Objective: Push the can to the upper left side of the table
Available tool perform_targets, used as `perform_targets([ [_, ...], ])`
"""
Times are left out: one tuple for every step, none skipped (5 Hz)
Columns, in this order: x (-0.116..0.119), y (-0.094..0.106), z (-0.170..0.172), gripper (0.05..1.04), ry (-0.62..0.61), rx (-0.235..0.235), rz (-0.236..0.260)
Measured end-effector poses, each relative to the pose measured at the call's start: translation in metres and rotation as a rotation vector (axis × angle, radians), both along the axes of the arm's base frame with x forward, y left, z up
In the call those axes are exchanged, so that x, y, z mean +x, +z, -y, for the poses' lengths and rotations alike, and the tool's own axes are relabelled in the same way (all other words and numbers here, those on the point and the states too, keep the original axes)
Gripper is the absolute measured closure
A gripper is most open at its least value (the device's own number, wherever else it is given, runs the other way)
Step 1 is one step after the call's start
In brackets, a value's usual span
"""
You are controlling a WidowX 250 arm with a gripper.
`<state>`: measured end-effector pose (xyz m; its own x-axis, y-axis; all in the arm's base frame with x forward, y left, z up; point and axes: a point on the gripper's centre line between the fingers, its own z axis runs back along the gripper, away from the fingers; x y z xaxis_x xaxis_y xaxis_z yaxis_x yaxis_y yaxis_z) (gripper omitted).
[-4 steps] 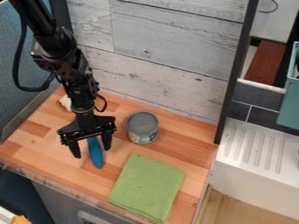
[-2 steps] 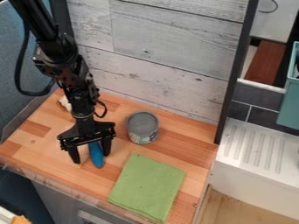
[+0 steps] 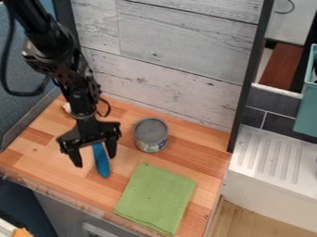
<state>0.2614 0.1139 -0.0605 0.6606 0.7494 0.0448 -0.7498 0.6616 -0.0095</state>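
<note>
- Jaws (image 3: 93, 158) spread apart over the left part of the tabletop (image 3: 198, 159), a blue object (image 3: 100, 162) showing between them.
- Gray can (image 3: 151, 134) upright near the jaws, off to their right and nearer the wall (image 3: 180, 60), not touching them.

Bright, diffuse light across my table (image 3: 201, 155); shadows soft. Small pale glints on my black arm (image 3: 79, 95). Lower left corner dim.
</note>
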Motion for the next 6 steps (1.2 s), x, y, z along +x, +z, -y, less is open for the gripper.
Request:
perform_targets([
  [-0.001,0.017,0.027,0.085,-0.028,0.016,0.042],
  [-0.002,0.025,0.052,0.085,0.055,-0.016,0.109],
  [0.011,0.026,0.074,0.085,0.128,0.004,0.117],
  [0.023,0.016,0.084,0.085,0.189,0.015,0.119],
  [0.04,0.007,0.089,0.085,0.245,-0.021,0.142],
  [0.059,-0.002,0.095,0.085,0.255,-0.066,0.157],
])
